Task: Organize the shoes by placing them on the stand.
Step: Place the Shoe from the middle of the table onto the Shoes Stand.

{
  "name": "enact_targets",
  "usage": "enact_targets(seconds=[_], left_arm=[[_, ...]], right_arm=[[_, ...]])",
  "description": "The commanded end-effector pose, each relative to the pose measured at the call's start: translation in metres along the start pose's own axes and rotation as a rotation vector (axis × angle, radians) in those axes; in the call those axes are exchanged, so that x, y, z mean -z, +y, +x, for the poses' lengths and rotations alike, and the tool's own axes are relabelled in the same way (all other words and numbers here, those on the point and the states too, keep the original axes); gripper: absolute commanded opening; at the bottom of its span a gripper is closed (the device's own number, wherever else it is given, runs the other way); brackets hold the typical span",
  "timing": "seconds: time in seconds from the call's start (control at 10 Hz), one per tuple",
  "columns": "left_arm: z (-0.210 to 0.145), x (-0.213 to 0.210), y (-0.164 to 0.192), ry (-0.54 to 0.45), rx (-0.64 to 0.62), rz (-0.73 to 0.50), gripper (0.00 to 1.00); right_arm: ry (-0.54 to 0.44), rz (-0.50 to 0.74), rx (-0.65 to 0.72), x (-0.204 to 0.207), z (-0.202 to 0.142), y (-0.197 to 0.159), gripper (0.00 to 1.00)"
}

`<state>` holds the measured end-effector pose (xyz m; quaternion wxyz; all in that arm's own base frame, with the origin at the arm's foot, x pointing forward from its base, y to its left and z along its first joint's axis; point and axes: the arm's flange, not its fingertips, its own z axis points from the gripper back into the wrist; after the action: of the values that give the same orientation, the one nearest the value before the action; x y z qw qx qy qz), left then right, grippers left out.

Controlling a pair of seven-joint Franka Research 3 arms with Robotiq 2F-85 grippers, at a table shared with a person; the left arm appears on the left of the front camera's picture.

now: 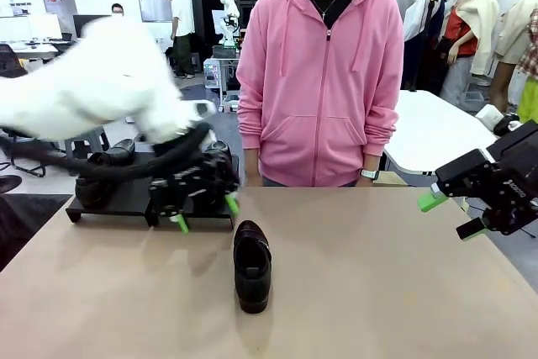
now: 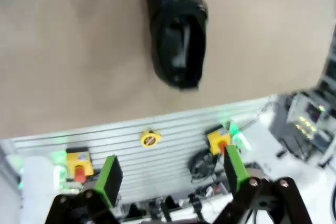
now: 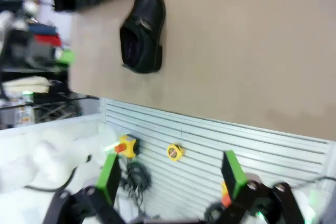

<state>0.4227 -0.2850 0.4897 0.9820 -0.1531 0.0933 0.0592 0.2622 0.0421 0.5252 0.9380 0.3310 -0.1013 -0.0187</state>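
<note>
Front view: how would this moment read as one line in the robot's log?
left gripper: open, empty, by stand | right gripper: open, empty, table's right edge | one shoe: mid-table, not yet placed | person: standing opposite

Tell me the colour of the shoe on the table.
Glossy black shoe; the front view shows it best.

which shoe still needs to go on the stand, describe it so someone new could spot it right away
Start at the tan table between the robot and the person in the pink hoodie. Near its middle, right of the black stand, lies a glossy black loafer with its heel toward the robot. Unlike the other shoes on the stand, it sits alone on the bare tabletop.
</note>
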Motion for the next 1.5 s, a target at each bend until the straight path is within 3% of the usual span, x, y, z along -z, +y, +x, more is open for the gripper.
enact_targets(seconds=[0.0,0.1,0.2,0.3,0.4,0.6,0.8,1.4], left_arm=[[0.067,-0.020,-0.036,0.014,-0.040,0.194,1.00],[0.064,-0.028,-0.036,-0.072,-0.044,0.247,1.00],[0.039,0.010,-0.017,-0.006,-0.047,0.093,1.00],[0.039,0.010,-0.017,-0.006,-0.047,0.093,1.00],[0.072,0.004,-0.026,-0.041,-0.065,0.180,1.00],[0.061,0.043,-0.030,-0.275,-0.018,0.267,1.00],[0.047,0.069,-0.032,-0.395,0.036,0.318,1.00],[0.026,0.102,-0.041,-0.233,0.180,0.340,1.00]], right_arm=[[-0.004,0.033,-0.005,-0.001,0.002,0.002,1.00],[-0.004,0.033,-0.005,-0.001,0.002,0.002,1.00],[-0.004,0.033,-0.005,-0.001,0.002,0.002,1.00],[-0.004,0.033,-0.005,-0.001,0.002,0.002,1.00],[-0.004,0.033,-0.005,-0.001,0.002,0.002,1.00],[-0.004,0.033,-0.005,-0.001,0.002,0.002,1.00],[-0.004,0.033,-0.005,-0.001,0.002,0.002,1.00],[-0.004,0.033,-0.005,-0.001,0.002,0.002,1.00]])
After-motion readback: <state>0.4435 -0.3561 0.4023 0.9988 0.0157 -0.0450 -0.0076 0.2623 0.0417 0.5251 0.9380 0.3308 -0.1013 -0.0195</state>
